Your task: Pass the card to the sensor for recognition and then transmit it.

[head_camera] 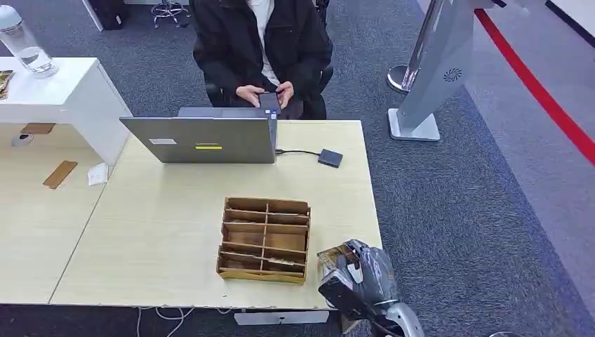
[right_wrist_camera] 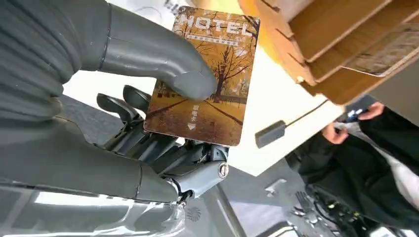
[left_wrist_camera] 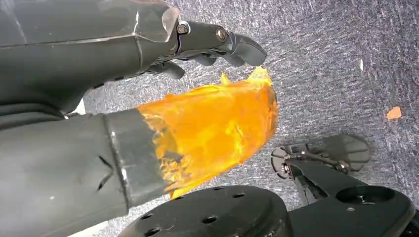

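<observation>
Pale desk [head_camera: 168, 232]: right hand [head_camera: 354, 274] pinches card [right_wrist_camera: 207, 74]; carry it flat toward upper-centre sensor [head_camera: 330, 157]. Left hand [left_wrist_camera: 207, 44] empty, curled.

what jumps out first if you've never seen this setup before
The right hand grips an autumn-toned card printed MOTEL, thumb pressed on its face, at the table's near right corner. On the table stands a wooden divided tray, with a person seated behind a laptop.
</observation>
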Motion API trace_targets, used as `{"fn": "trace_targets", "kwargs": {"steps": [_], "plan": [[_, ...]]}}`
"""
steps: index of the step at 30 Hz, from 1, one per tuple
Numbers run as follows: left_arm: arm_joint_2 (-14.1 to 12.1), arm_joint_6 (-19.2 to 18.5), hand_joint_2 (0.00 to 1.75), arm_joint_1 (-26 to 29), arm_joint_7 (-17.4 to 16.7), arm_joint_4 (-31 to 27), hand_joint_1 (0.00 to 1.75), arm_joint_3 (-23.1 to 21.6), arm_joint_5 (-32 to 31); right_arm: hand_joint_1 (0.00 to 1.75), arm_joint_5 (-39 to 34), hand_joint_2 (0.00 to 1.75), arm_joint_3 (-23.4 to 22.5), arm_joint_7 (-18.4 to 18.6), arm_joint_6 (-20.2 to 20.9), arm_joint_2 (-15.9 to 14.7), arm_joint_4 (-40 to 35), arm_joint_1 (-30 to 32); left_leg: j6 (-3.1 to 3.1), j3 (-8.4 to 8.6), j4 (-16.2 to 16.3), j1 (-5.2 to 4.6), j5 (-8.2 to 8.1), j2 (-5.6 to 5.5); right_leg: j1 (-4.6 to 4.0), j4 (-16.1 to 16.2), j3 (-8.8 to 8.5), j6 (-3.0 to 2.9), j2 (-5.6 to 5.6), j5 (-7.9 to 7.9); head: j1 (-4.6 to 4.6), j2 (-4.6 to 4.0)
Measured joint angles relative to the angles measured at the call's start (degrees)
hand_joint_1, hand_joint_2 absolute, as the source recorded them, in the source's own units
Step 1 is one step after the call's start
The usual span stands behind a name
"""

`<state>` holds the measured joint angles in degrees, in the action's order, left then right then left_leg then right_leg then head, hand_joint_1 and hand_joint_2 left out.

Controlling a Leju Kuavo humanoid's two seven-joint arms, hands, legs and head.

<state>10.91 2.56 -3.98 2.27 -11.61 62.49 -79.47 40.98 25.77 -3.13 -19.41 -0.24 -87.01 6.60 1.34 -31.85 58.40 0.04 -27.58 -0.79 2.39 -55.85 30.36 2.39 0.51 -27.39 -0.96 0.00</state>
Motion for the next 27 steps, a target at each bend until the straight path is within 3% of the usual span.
{"fn": "trace_targets", "kwargs": {"steps": [27], "plan": [[0.0, -0.02, 0.0, 0.14, -0.02, 0.0, 0.0, 0.02, -0.42, 1.75, -2.12, 1.75, -2.05, 4.39, 3.17, 1.35, 3.93, 0.6, 0.0, -0.01, 0.0, 0.0, 0.0, 0.0, 0.0, 0.0, 0.0, 0.0, 0.0, 0.0, 0.0, 0.0]]}}
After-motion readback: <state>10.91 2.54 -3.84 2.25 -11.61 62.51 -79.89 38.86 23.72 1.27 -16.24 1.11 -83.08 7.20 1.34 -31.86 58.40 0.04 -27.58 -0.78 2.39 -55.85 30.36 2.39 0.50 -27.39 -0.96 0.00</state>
